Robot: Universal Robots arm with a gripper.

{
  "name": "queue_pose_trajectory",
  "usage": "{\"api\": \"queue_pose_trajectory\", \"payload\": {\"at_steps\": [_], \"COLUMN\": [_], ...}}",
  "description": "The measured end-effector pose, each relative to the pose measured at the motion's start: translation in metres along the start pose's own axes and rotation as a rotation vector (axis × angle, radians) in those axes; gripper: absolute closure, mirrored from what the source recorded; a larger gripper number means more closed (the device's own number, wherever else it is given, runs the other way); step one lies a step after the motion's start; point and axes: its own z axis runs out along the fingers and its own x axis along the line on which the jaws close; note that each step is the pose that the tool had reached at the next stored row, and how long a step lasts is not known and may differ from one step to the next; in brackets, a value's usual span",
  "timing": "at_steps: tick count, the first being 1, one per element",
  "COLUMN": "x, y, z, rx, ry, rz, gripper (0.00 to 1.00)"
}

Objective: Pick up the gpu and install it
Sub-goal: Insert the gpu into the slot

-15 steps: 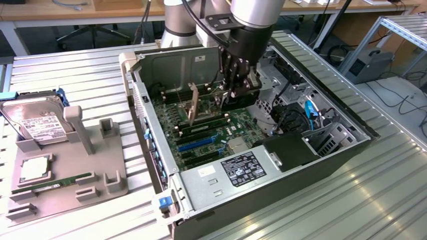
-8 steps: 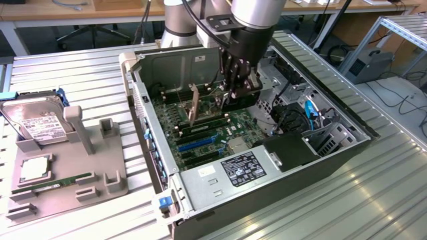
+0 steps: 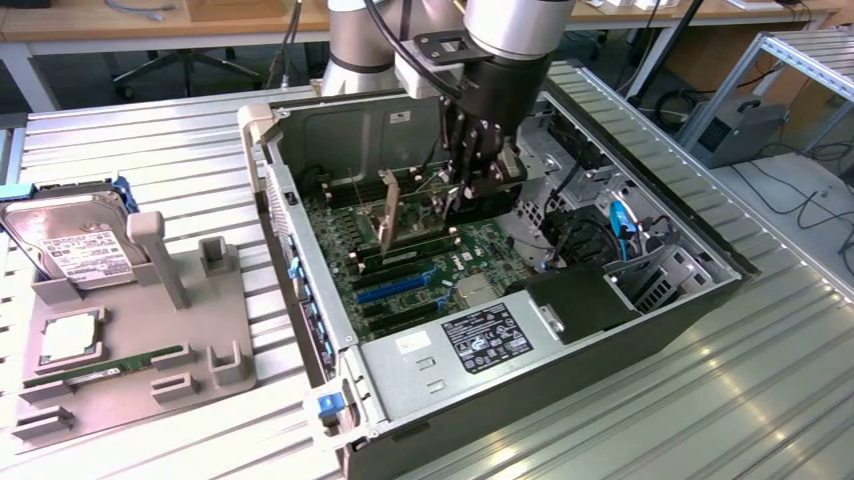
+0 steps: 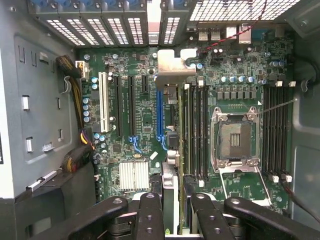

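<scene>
Claw [image 3: 470, 195] down inside the open computer case [image 3: 694, 300], fingers [image 4: 150, 215] drawn in narrow and clamped on the top edge of the gpu [image 3: 398, 215]. Card stands on edge beneath the claw, leaning slightly, its bracket end turned toward the exterior view's left. From the wrist view the gpu [image 4: 171, 172] reads as a thin line running away from the claw, ending in its silver bracket [image 4: 172, 72] close to the case's slotted rear wall [image 4: 100, 25]. It sits over the motherboard [image 3: 400, 280], just beside a blue expansion slot [image 4: 159, 117]; whether its lower edge touches a slot, cannot tell. On one side of the card, rows of memory slots [image 4: 195, 130], then the bare CPU socket [image 4: 235, 137]. On the other side, a small finned heatsink [image 4: 134, 175] and a bundle of yellow and black cables [image 4: 75, 100] along the case wall. Power supply with a black label [image 3: 487, 338] fills the case's near end. Case lies on its side mid-way across the slatted metal table [image 3: 747, 400]. Well apart, toward the table's edge at the exterior view's left, a grey fixture [image 3: 200, 350] carries a hard drive [image 3: 74, 245] propped upright, a green memory stick [image 3: 114, 362] lying flat and a square chip [image 3: 70, 340].
</scene>
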Motion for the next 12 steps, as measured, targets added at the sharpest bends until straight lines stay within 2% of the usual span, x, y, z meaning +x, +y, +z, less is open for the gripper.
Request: {"api": "queue_pose_trajectory", "payload": {"at_steps": [12], "x": [0.0050], "y": [-0.0001], "z": [-0.0001], "rx": [0.0000], "ry": [-0.0001], "rz": [0.000], "gripper": [0.73]}}
